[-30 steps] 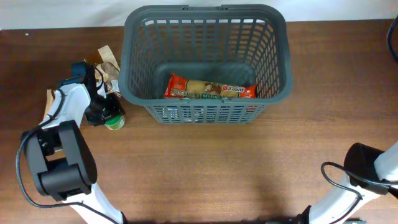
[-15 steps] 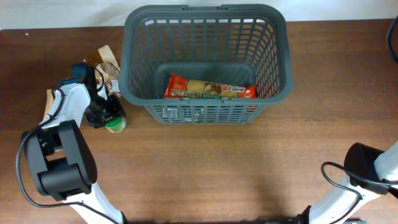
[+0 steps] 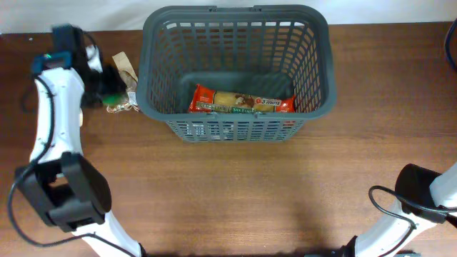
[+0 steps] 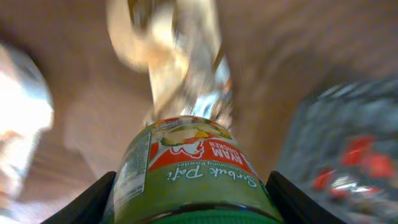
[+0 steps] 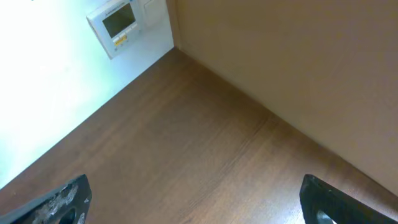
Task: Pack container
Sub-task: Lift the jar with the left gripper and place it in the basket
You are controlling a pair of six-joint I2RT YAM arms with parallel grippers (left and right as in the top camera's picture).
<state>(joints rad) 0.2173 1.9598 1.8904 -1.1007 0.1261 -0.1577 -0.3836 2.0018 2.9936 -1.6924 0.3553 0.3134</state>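
The container [image 3: 235, 130], a large dark grey plastic basket with slotted lattice walls and a rounded rim, stands at the far middle of the brown wooden table [image 3: 285, 193]. Its back edge is near the far edge of the table. On its solid base lies one long red and beige snack packet [image 3: 241, 102], along the front wall. Behind the packet we see the bare grey floor of the basket.

In front of the container and to its right, broad plain wood is open up to the right arm [image 3: 428, 196], which is at the near right corner. On the left the room is narrow. Crinkled brown and silver foil packets [image 3: 123, 70] lie just beside the left wall of the basket, and the left arm is over them.

The left gripper [image 4: 194, 210] is clamped on a round green jar [image 4: 189, 171] that has a smooth glossy label in red and white. One dark finger [image 4: 93, 199] presses each side of it. Around the jar the wrist view is blurred.

The right gripper [image 5: 199, 205] has its fingers wide apart with nothing between them. Its camera sees smooth brown wood and a white wall panel [image 5: 121, 25].
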